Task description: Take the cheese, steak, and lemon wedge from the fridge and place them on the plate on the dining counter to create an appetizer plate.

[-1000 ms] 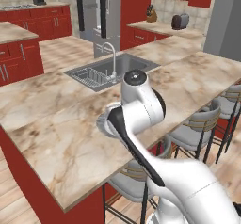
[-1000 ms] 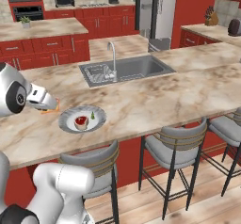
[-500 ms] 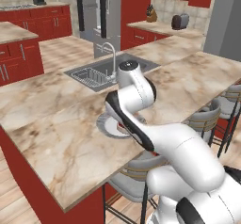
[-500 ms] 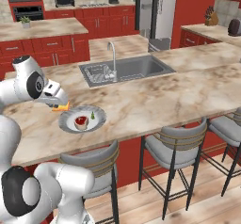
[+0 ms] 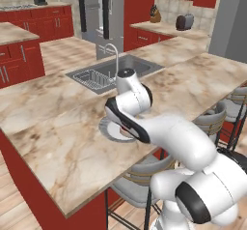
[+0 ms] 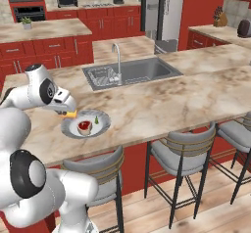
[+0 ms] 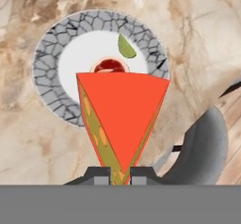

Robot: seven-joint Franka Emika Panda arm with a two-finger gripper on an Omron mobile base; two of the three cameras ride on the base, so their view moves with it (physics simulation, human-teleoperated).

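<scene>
- Gripping the cheese [image 7: 120,119], the gripper [image 7: 121,173] has its two dark fingertips [image 7: 100,175] drawn in close, one on each side of the narrow point of the wedge; only a thin slice of cheese separates them.
- From the hand view the cheese is an orange triangle with a yellow, hole-dotted side, wide end pointing away from the fingers and covering part of the plate [image 7: 47,68] below.
- From the right base view the cheese [image 6: 71,114] shows as a small orange-yellow bit at the tip of the gripper [image 6: 70,112], above the plate's [image 6: 100,128] rim on the side nearest the arm; whether it touches the rim cannot be told.
- On the plate's white centre lies the steak [image 6: 85,126], red on top with a tan edge; in the hand view the steak [image 7: 109,65] is half hidden behind the cheese.
- Just beside the steak, also on the plate, lies the lemon wedge [image 7: 125,47], yellow-green and small; it is apart from the cheese.
- The plate rests on the dining counter [image 6: 162,102], near the counter edge where the stools [image 6: 179,153] stand, and well apart from the sink [image 6: 130,73].
- In the left base view the arm's white body covers most of the plate [image 5: 108,130].
- Beyond the sink, past the counter, the fridge [image 6: 159,9] stands against the far wall.
</scene>
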